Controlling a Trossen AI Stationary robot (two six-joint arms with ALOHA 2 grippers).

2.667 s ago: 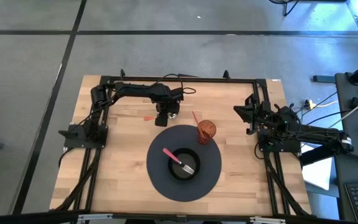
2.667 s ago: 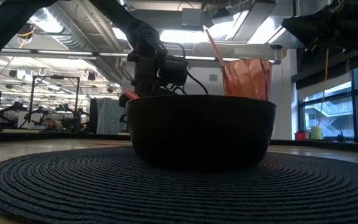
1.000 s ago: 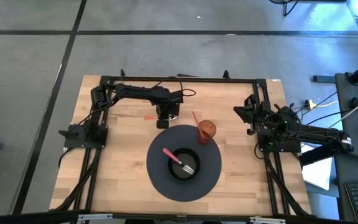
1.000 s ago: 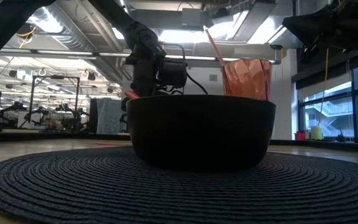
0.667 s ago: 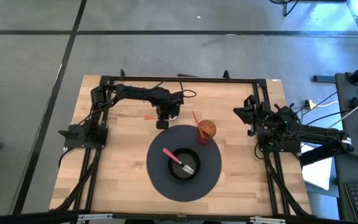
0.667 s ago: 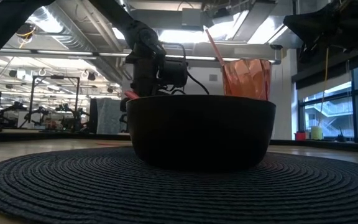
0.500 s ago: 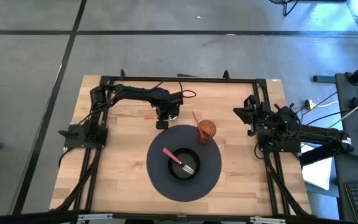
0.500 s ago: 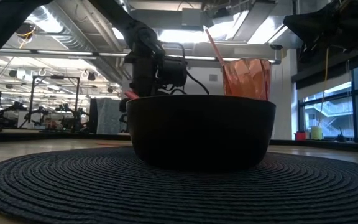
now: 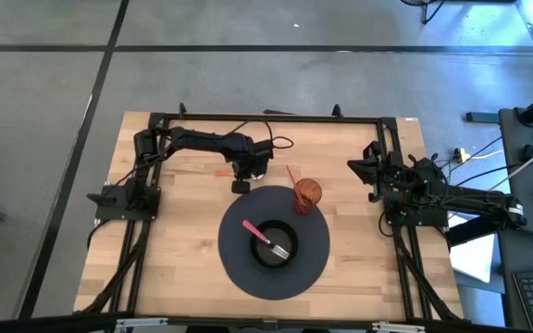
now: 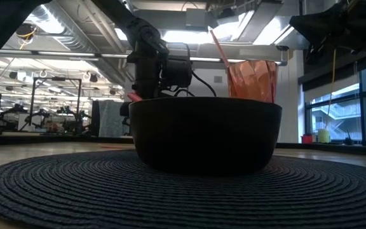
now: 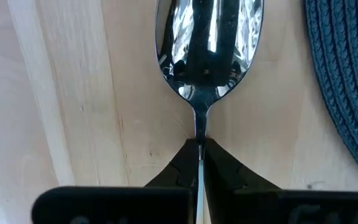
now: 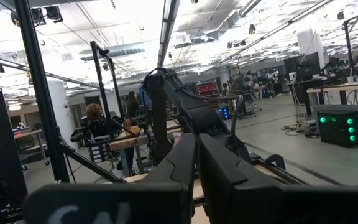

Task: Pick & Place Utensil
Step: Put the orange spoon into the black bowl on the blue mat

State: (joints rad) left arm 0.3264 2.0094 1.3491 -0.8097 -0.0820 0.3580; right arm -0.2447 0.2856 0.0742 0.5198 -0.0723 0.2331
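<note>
At the left of the light wooden table (image 9: 174, 240), the left arm reaches along the far side, and the left gripper (image 11: 199, 149) is down at the tabletop with its two dark fingers pressed together on the thin neck of a shiny metal spoon (image 11: 209, 46). The spoon lies flat on the wood, its bowl pointing away from the fingers, just beside the edge of the round dark woven placemat (image 9: 239, 264). In the high view a small orange-red strip (image 9: 221, 172) lies on the wood near that gripper (image 9: 241, 185).

On the middle of the placemat stands a black round bowl (image 9: 263, 252), holding a pink-handled utensil (image 9: 254, 229) with a metal head. In the low view the bowl (image 10: 203, 133) blocks most of the left gripper behind it. Just beyond the bowl, at the mat's far edge, stands an orange translucent cup (image 9: 307, 196) with a thin reddish stick (image 9: 291, 176) leaning out of it.

At the right edge of the table the right arm waits, folded by its frame; the right gripper (image 12: 197, 146) points into the room, its fingers nearly together on nothing.
</note>
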